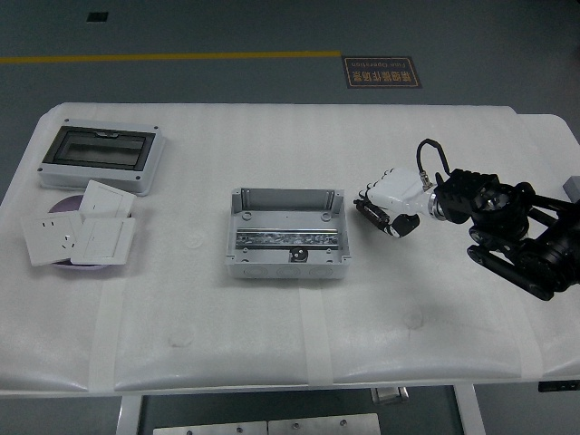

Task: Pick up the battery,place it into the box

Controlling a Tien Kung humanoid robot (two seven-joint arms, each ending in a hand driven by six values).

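Head view shows one white table (272, 335) covered in padded sheeting, with one robot arm reaching in from the right side. Its white five-fingered right hand (391, 200) has its fingers still mostly open at one small dark cylindrical battery (371, 214) on the table, which sticks out below the fingertips toward the left. The battery sits just beside the right wall of the box, outside it and not over its opening.

One open grey plastic junction box (287, 233) stands near the middle of the table. Inside it lies one metal rail running left to right, and a small dark part sits at the rail's lower edge; what that part is cannot be told. No left hand shows in the frame.

At the far left stands one grey enclosure with a dark transparent lid (101, 156). Just in front of it lie three white wall plates (80, 234), overlapping one another: one bears socket holes, the other two look like plain switch faces. They rest partly on one purple round dish (62, 206), of which only an edge shows.
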